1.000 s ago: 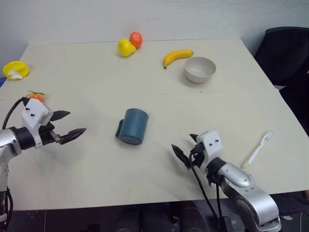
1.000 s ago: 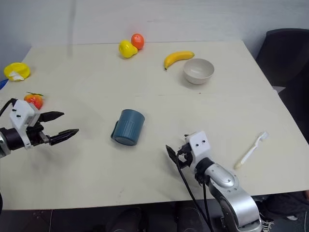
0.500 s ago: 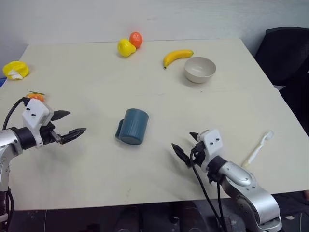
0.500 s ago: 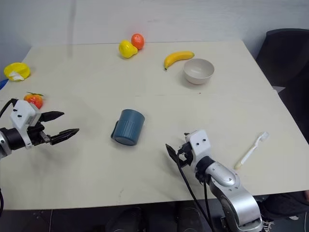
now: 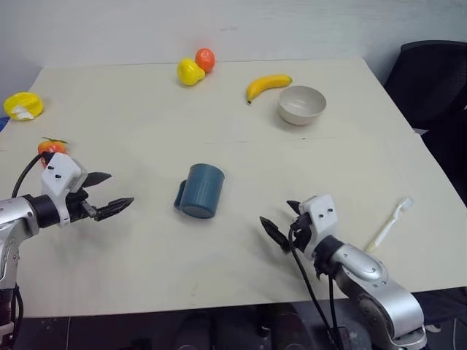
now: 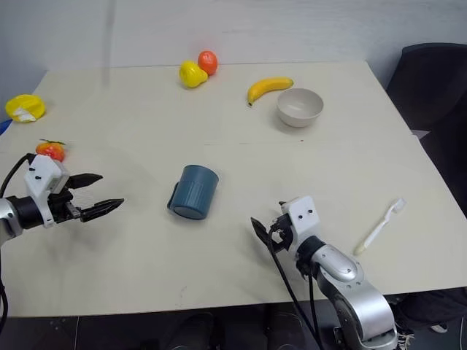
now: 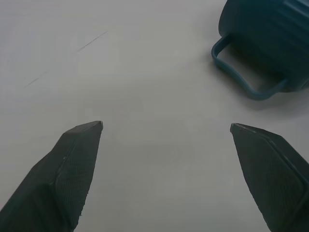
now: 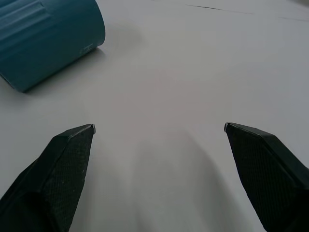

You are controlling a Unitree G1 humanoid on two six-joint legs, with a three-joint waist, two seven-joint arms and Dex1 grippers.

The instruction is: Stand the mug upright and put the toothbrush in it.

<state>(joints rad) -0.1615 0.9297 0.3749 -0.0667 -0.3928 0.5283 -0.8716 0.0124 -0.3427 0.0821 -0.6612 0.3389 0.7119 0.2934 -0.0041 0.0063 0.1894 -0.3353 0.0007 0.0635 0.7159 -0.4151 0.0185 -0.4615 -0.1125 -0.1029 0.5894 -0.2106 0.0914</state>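
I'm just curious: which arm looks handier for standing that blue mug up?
Probably the left: the mug lies with its handle toward the open left gripper. The right gripper is about as near.

Mug (image 5: 201, 190) on its side mid-table (image 5: 146, 262), toothbrush (image 5: 390, 224) far right.

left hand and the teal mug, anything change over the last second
Little changed. The left hand sits slightly lower and nearer the dark teal-blue cylindrical mug in the head views, fingers open, nothing taken or let go. The right hand, the mug on its side and the slim white plastic toothbrush stayed as they were.
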